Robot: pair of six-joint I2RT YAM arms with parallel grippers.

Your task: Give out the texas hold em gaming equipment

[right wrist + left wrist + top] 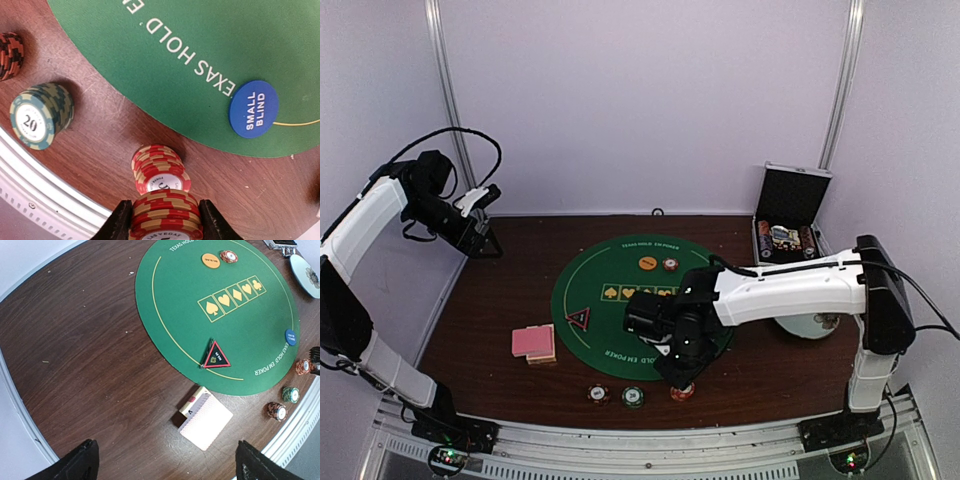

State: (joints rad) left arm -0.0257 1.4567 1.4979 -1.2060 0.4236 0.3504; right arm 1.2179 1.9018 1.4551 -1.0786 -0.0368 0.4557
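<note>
Distribution is reading as partly done. A dark stack (pixel 10 55), a green stack (pixel 40 115) and a red stack (pixel 160 170) are standing on the bench (pixel 90 355) by the green mat (pixel 610 320). The blue small blind disc (pixel 253 108) is lying on the mat's near rim. I am seeing the right gripper (pixel 166 220) clenching a further pile of red chips (pixel 166 212) close over the red stack. The left gripper (pixel 485 240) is hanging released and empty. The cards (pixel 205 421) are lying undealt, and the case (pixel 790 225) is holding more chips.
</note>
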